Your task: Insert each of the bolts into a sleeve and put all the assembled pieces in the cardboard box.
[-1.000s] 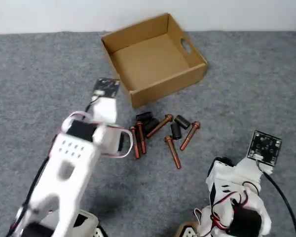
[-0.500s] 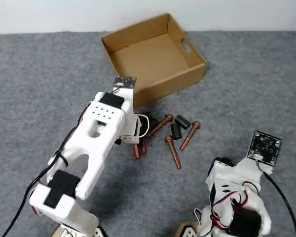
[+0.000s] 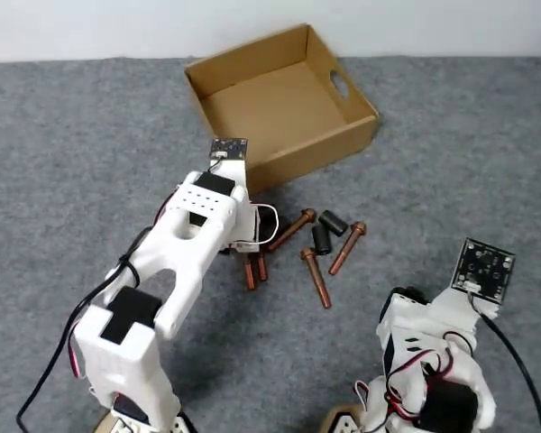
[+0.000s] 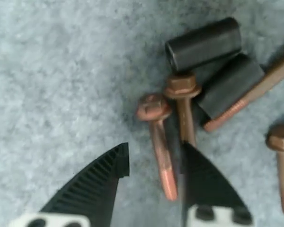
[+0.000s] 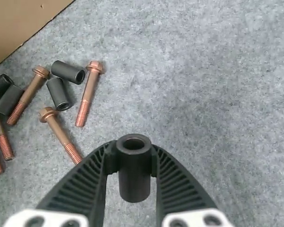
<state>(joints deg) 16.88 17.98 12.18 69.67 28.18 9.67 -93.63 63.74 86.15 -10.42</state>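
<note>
Over the grey surface [image 3: 72,135], the left end effector [image 4: 155,153] hangs with jaws apart astride one bolt [image 4: 157,137] and should, by the look of it, close on the mid-shank, clear of the neighbouring bolt [image 4: 183,109]; the cardboard box [image 3: 307,162] just behind holds no assembled piece; the right end effector [image 5: 133,151] is clamped on a sleeve [image 5: 133,177].

The left arm [image 3: 194,239] covers the heads of two bolts [image 3: 250,274].

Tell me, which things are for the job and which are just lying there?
For the job: bolts, sleeves, box, held sleeve in the right gripper.

Just there: carpet, wall.
</note>
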